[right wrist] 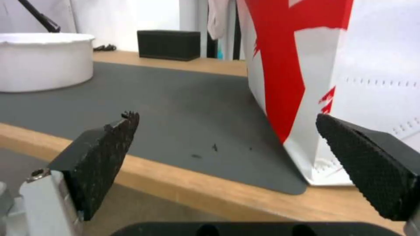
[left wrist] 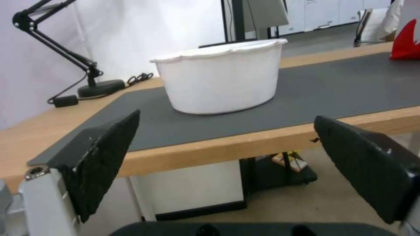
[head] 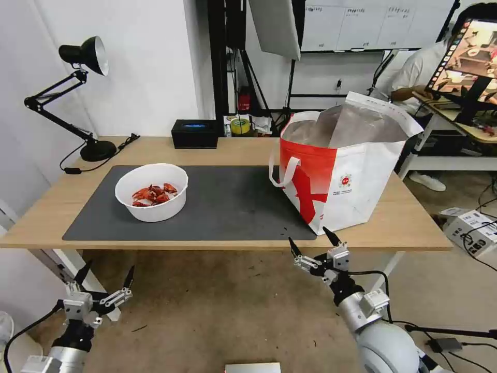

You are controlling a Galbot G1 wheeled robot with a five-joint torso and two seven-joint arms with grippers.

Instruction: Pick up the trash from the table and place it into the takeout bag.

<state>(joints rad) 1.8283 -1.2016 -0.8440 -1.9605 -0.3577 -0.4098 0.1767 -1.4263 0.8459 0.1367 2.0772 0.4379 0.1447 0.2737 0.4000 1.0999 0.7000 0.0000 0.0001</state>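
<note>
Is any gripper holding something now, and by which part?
Nothing is held. The left gripper and right gripper are both open, below the table edge, apart from the bowl and bag.

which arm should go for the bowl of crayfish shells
Probably the left. The left gripper hangs open below the table edge nearly in line with the bowl; the right gripper, also open, sits by the takeout bag.

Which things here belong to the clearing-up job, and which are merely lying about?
Job: white round bowl of red crayfish shells; red-and-white insulated takeout bag; light-wood table.
Lying about: black desk lamp; black rectangular box; dark grey mat.
</note>
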